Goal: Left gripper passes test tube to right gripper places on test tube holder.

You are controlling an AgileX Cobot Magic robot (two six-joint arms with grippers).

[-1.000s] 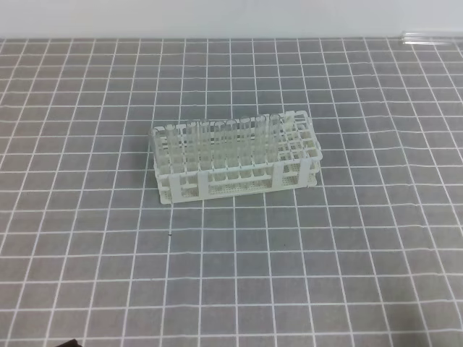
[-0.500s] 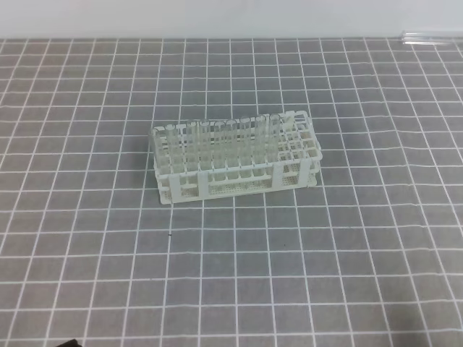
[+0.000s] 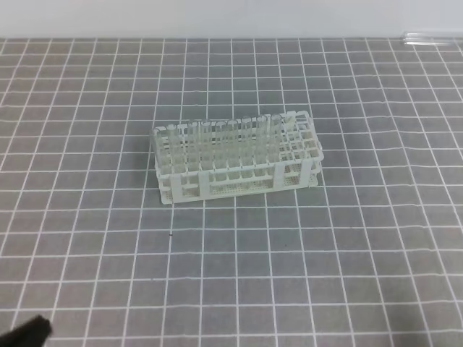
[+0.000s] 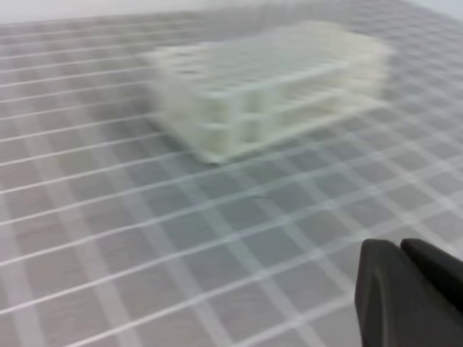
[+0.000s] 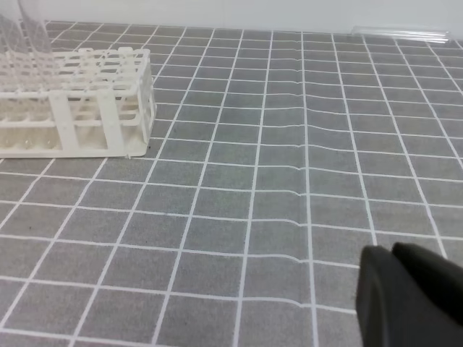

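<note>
Lying flat at the upper right edge of the high view, well apart from everything else, a slender clear glass test tube rests on the grey white-gridded mat; the right wrist view shows it too, upper right. Mid-frame stands the white plastic lattice test tube holder, with clear tubes upright in its left rows. Only a black tip of the left gripper shows lower left. Wrist views show both it and the right gripper with black fingers pressed together, holding nothing.
</note>
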